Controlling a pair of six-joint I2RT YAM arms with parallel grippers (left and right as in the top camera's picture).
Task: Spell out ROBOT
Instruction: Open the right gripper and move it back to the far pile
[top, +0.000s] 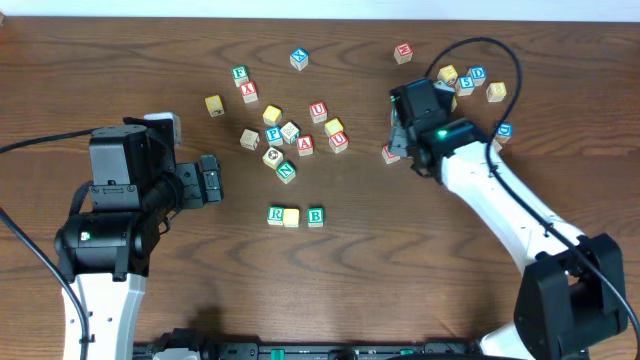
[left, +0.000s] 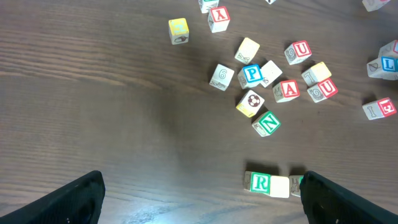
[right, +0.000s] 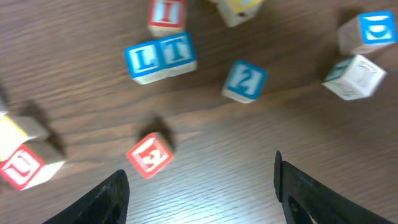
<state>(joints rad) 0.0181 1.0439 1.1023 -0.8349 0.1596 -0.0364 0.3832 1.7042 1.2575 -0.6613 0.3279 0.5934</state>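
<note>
Row so far: the R cube (top: 276, 214) is sitting on the table (top: 400, 280), a yellow cube (top: 291, 216) is touching it on the right arm's side, and the B cube (top: 315, 215) is standing just beyond that (three letters of five, I judge).
Left to do: a second yellow-faced O and the T are waiting to go in past the B cube.
T cube (right: 177, 51): lying against a blue L cube (right: 142, 60), well apart from the R cube, over by the right arm.
Second O: several yellow cubes are lying loose beyond the R cube; I cannot tell which is going to serve.
Right gripper (right: 199, 171): hovering with its jaws apart and empty, a red-lettered cube (right: 150, 155) lying just ahead of it.
Left gripper (top: 212, 180): hanging spread wide, carrying nothing, near the R cube.
</note>
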